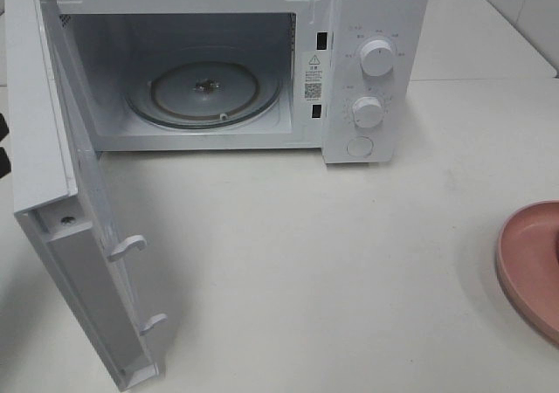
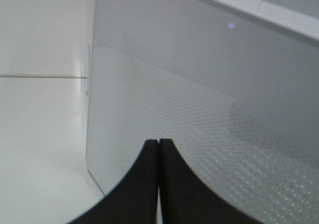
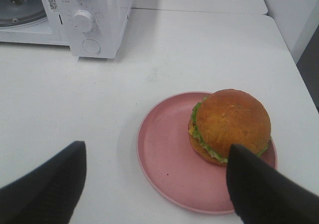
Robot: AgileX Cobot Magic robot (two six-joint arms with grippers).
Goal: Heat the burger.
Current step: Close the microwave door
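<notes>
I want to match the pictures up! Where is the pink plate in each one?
Exterior high: the pink plate is cut off at the right edge, on the table.
Left wrist: not in it; only the microwave door shows.
Right wrist: low and centre, holding the burger.
Shared landmark: the microwave, seen in the exterior high and right wrist views.

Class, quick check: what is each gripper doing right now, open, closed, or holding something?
Left gripper: closed, jaws together, holding nothing, close to the microwave door.
Right gripper: open, empty, above the pink plate with the burger.
</notes>
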